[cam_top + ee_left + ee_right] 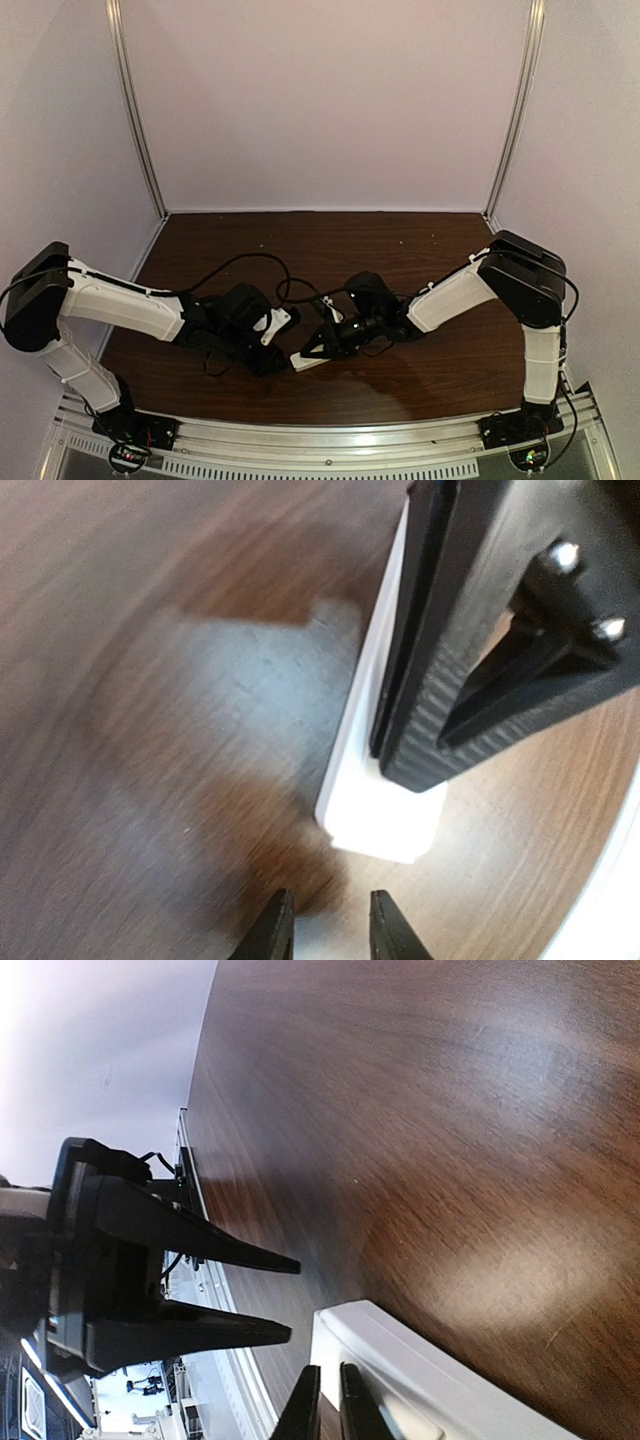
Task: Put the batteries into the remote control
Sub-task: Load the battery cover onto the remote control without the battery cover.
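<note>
Main risk: claw-on-claw contact. Both claws crowd the same end of the remote control (pixel 308 360), low centre of the overhead view, close to the front edge of the surface (pixel 400 250). Any sideways correction by either arm likely clips the other's fingers.

Second risk: the remote pivots or skids. The right claw (pixel 327 1405) bears on it at one spot only. A nudge from the left claw (pixel 330 932) on the free end would probably swing it about that spot, maybe toward the front edge.

Third: no batteries visible in any view. Can't tell if they're already in, hidden under an arm, or out of frame. If they're not loaded, neither claw looks placed to fetch one. Remote's battery side also not identifiable from here.

Right claw: fingers pressed nearly together, only a thin dark slit between them. In the left wrist view they come in from the upper right and lie along the remote, tips at its near end, touching it. Can't tell whether anything thin is pinched in the slit. Doesn't look wrapped around the remote body.

Left claw: fingers spread a moderate amount, nothing between them. Tips sit at the bottom of its own view, just short of the remote's end and apart from it. The right wrist view agrees: two black prongs at mid-left, parted, empty, pointing toward the remote's corner.
</note>
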Controlling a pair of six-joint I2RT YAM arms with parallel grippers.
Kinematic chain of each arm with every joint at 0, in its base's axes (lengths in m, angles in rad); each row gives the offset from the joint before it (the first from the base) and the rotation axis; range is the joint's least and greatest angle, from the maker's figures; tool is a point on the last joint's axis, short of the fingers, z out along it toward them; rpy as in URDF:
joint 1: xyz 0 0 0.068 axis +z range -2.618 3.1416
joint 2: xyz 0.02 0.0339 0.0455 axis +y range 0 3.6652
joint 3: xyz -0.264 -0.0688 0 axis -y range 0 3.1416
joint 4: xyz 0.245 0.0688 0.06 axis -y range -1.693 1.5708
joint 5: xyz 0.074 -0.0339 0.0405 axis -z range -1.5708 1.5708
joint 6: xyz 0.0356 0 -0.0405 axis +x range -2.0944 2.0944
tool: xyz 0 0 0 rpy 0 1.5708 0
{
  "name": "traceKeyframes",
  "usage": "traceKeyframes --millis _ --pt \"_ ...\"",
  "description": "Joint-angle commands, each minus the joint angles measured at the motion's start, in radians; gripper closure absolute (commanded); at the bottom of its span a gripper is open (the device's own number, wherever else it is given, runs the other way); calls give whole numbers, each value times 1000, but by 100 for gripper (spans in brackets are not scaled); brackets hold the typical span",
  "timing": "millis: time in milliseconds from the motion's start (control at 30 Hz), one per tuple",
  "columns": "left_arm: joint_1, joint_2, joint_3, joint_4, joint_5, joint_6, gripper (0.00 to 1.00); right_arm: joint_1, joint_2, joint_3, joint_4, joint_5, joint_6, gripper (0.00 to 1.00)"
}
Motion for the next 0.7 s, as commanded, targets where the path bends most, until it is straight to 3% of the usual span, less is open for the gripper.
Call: traceKeyframes --millis 0,233,667 --pt "30 -106 -49 106 37 -26 74 -10 29 -22 -93 49 -19 91" --pt "31 -47 -23 96 31 -17 81 -12 24 -27 -95 56 -16 92" --pt "2 59 49 68 16 14 84 -19 19 -29 -95 47 -14 93"
